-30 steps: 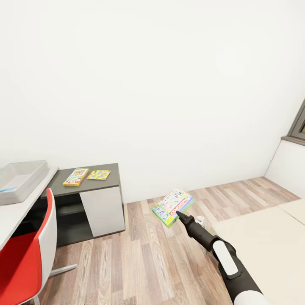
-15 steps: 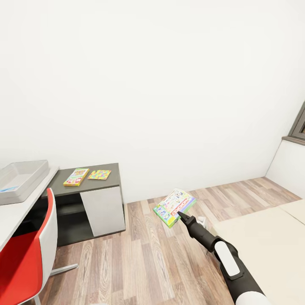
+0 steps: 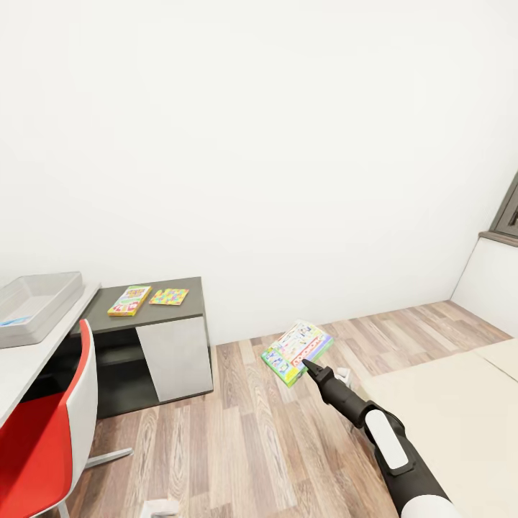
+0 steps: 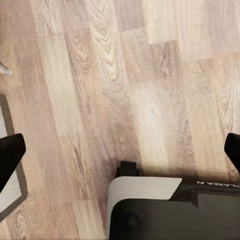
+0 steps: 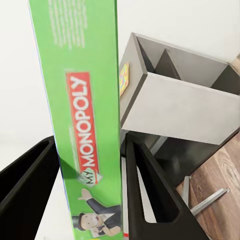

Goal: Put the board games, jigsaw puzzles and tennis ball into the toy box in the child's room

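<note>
My right gripper [image 3: 311,368] is shut on the green and white board game [image 3: 296,351] and holds it tilted in the air over the wooden floor. In the right wrist view the game's green Monopoly edge [image 5: 87,115] stands between the two black fingers [image 5: 150,195]. The yellow-green board game [image 3: 129,300] and a jigsaw puzzle [image 3: 169,296] lie on the dark grey side unit [image 3: 147,322] of the table [image 3: 29,360]. The grey toy box [image 3: 39,298] sits on the pale desk top, with a bit of blue showing inside. My left gripper [image 4: 120,150] is open over bare floor.
A red and white chair [image 3: 50,432] stands in front of the desk at the lower left. The beige bed [image 3: 453,410] fills the lower right. Wooden floor [image 3: 244,446] lies open between chair and bed. A window frame [image 3: 507,212] is at the far right.
The right arm and the held game have drifted slightly to the right. A white part of the left arm has come up into view at the bottom edge of the head view.
</note>
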### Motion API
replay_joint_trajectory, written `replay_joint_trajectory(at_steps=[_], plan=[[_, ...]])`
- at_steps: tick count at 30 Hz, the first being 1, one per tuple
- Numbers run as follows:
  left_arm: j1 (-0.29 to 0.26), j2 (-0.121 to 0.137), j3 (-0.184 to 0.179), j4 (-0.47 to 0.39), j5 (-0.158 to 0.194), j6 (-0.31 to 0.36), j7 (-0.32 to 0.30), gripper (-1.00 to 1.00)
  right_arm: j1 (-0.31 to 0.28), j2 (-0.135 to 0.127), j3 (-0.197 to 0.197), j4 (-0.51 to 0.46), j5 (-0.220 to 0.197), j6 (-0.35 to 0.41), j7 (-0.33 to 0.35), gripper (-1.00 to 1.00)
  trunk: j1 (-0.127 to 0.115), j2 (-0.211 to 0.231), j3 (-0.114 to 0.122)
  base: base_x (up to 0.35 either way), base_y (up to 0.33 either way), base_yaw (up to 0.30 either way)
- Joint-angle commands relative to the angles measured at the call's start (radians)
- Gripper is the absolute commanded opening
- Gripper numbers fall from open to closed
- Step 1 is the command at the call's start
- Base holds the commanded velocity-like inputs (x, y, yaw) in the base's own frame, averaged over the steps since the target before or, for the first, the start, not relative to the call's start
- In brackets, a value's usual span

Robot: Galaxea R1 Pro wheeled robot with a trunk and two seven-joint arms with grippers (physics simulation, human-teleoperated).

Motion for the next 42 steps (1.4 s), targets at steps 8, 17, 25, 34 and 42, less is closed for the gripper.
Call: replay_joint_trajectory(at_steps=[8, 17, 25, 34, 42], plan=[[-0.008, -0.005, 0.029, -0.433, 0.109, 0.307, 0.004, 1.0, -0.001, -0.024, -0.005, 0.0, -0.006, 0.009, 0.007, -1.0, 0.001, -0.002, -0.002, 0.0, 0.0, 0.0], [-0.146, 0.005, 0.039, -0.743, 0.252, 0.672, -0.009, 1.0, -0.001, -0.023, 0.005, -0.001, -0.005, 0.008, 0.007, -1.0, 0.001, -0.002, -0.002, 0.0, 0.0, 0.0], [-0.27, 0.042, 0.05, -0.953, 0.294, 0.888, -0.091, 1.0, -0.001, -0.023, 0.007, -0.003, -0.005, 0.007, 0.004, -1.0, 0.001, -0.002, -0.002, 0.0, 0.0, 0.0], [-0.346, 0.232, 0.045, -0.98, 0.407, 0.895, -0.265, 1.0, -0.001, -0.023, 0.007, -0.003, -0.005, 0.008, 0.005, -1.0, 0.001, -0.002, -0.002, 0.0, 0.0, 0.049], [-0.359, 0.408, 0.049, -0.972, 0.463, 0.895, -0.52, 1.0, -0.001, -0.024, 0.007, -0.003, -0.005, 0.008, 0.006, -1.0, 0.001, -0.002, -0.002, 0.0, 0.0, 0.202]])
